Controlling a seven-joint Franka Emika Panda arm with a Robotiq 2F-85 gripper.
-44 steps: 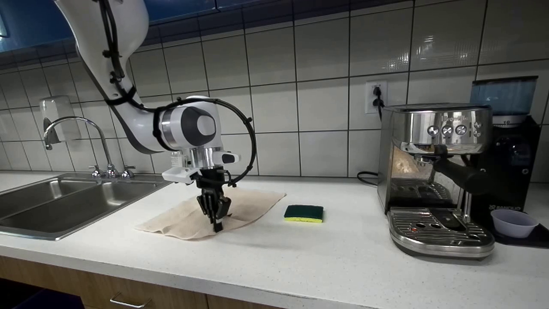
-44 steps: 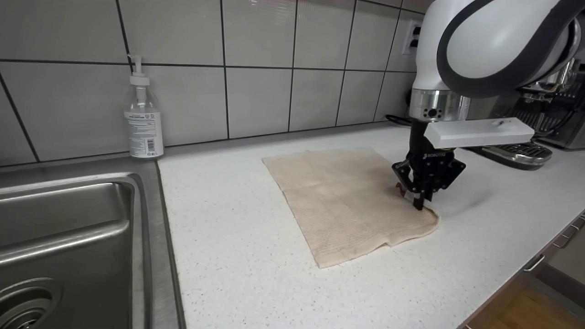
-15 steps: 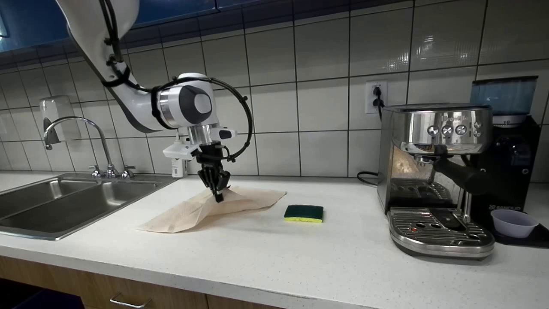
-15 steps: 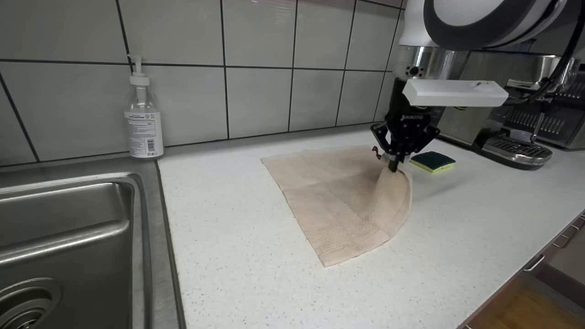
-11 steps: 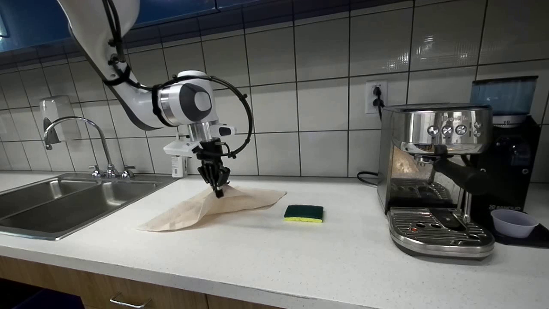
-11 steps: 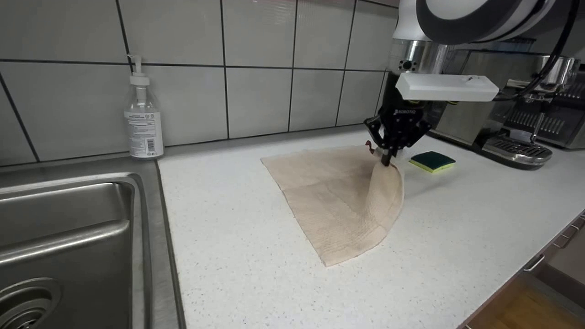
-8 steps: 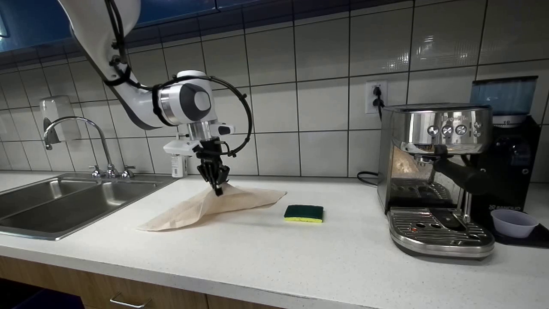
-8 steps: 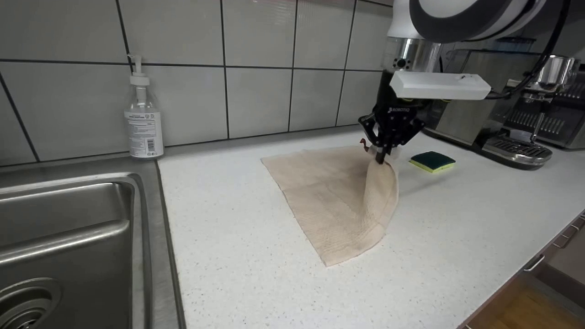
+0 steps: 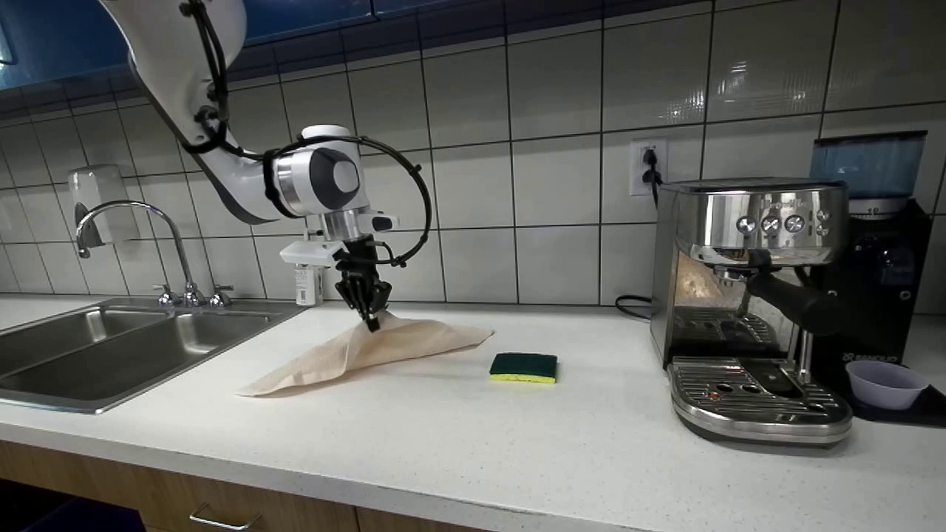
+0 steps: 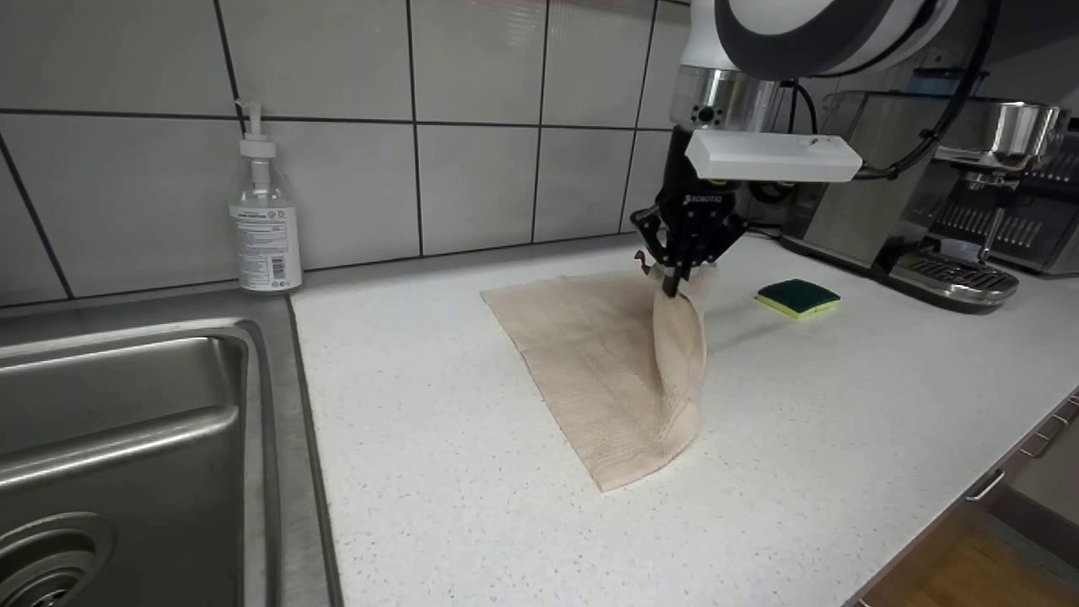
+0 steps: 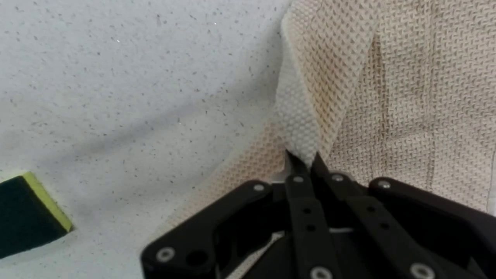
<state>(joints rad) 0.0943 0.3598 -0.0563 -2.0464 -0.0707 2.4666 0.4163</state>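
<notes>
My gripper point(image 9: 372, 325) is shut on the edge of a beige cloth and holds it raised above the counter. In an exterior view the gripper point(image 10: 672, 291) points down, with the cloth point(image 10: 590, 346) draped from its fingertips. The rest of the cloth point(image 9: 421, 343) lies spread on the counter. In the wrist view the gripper point(image 11: 303, 159) pinches a folded strip, and the woven cloth point(image 11: 418, 97) fills the right side. A green and yellow sponge point(image 9: 523, 366) lies apart from the cloth; it also shows in the wrist view point(image 11: 31, 217).
A steel sink point(image 10: 291, 472) borders the counter, with a faucet point(image 9: 181, 244) behind it. A clear pump bottle point(image 10: 267, 236) stands by the tiled wall. An espresso machine point(image 9: 746, 218), a black grinder point(image 9: 872, 288) and a small pale bowl point(image 9: 887, 384) stand at the far end.
My gripper has risen from the counter, lifting the cloth's edge, and has moved back toward the wall and slightly toward the sink. The sponge has not moved.
</notes>
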